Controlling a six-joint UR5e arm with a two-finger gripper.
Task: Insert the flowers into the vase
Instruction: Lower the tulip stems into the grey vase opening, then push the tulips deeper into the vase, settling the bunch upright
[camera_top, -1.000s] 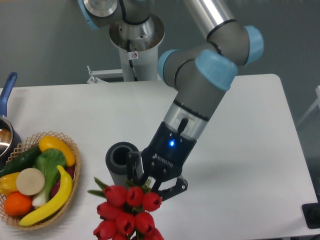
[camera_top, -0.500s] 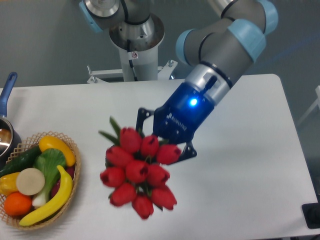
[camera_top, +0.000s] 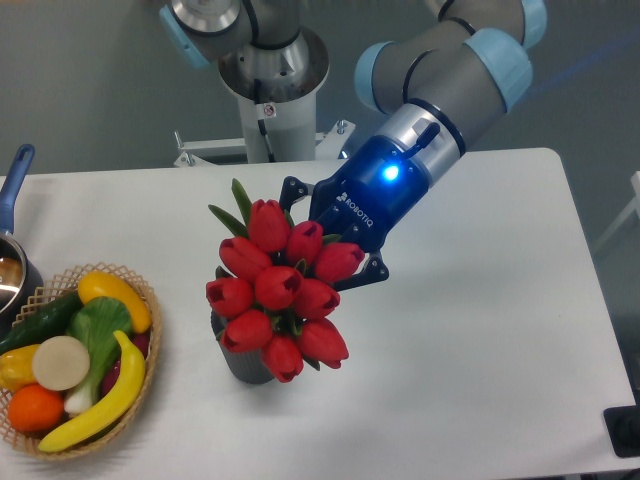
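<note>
The flowers (camera_top: 280, 288), a bunch of red tulip buds with green leaves, hang in the air left of centre, heads turned toward the camera. My gripper (camera_top: 335, 235) is shut on their stems just behind the heads. The stems themselves are hidden by the buds. The vase (camera_top: 242, 358), dark grey and cylindrical, stands on the table directly under the bunch. Only its lower body shows; its mouth is covered by the blooms. I cannot tell whether the stems reach into it.
A wicker basket (camera_top: 146, 330) with fruit and vegetables sits at the table's left front. A blue-handled metal pot (camera_top: 14, 205) stands at the far left edge. The arm's base pedestal (camera_top: 272, 95) rises behind the table. A dark object (camera_top: 624, 432) lies at the front right corner.
The gripper has lifted the flowers from in front of the vase, swung up and back, and the bunch now sits higher, directly over the vase, covering its mouth.
</note>
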